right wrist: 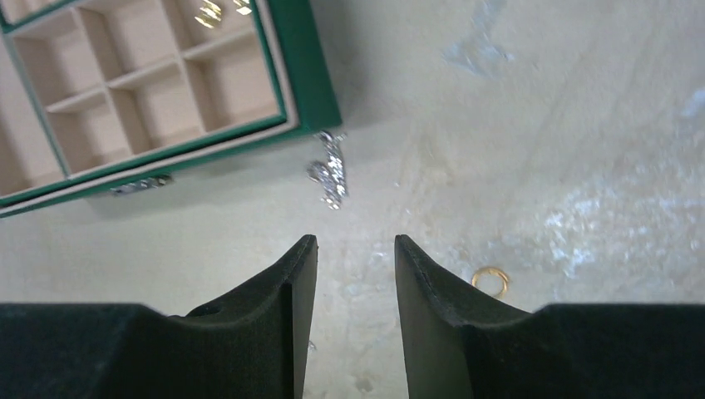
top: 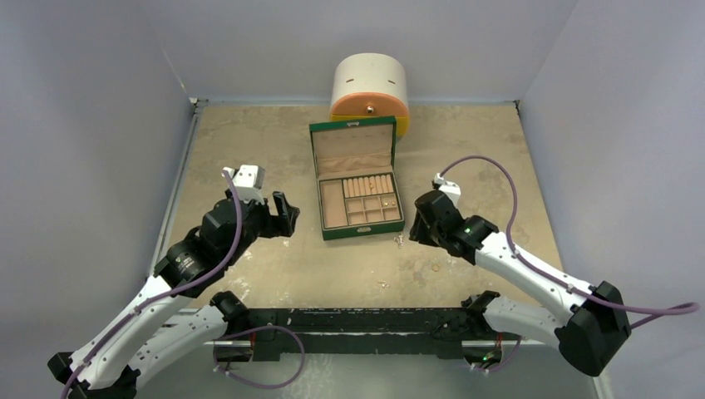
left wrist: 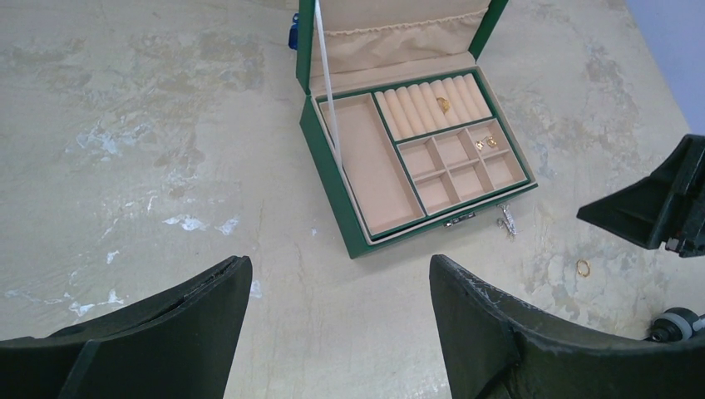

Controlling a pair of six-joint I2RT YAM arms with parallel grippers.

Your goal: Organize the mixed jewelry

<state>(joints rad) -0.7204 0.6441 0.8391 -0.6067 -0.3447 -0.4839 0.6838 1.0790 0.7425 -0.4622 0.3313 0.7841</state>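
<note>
1. Mottled tan surface [top: 249,141] fills the top view between pale grey walls; a white-and-orange round case [top: 369,83] stands at top centre.
2. Just below it a green box [top: 363,232] lies open, lid up, its tan compartments showing.
3. Inside, in the left wrist view, a gold piece [left wrist: 443,105] sits among the rolls and two gold bits [left wrist: 485,144] lie in the upper right small compartment.
4. Outside, a silvery piece [right wrist: 331,169] lies on the surface just beside the box's lower right corner; a loose ring [right wrist: 490,280] lies apart, further to the lower right.
5. Left hand [left wrist: 337,264] hovers left of the box, jaws wide, nothing between them.
6. Right hand [right wrist: 356,243] hangs over the surface just right of the silvery piece, jaws narrowly parted, holding nothing.
</note>
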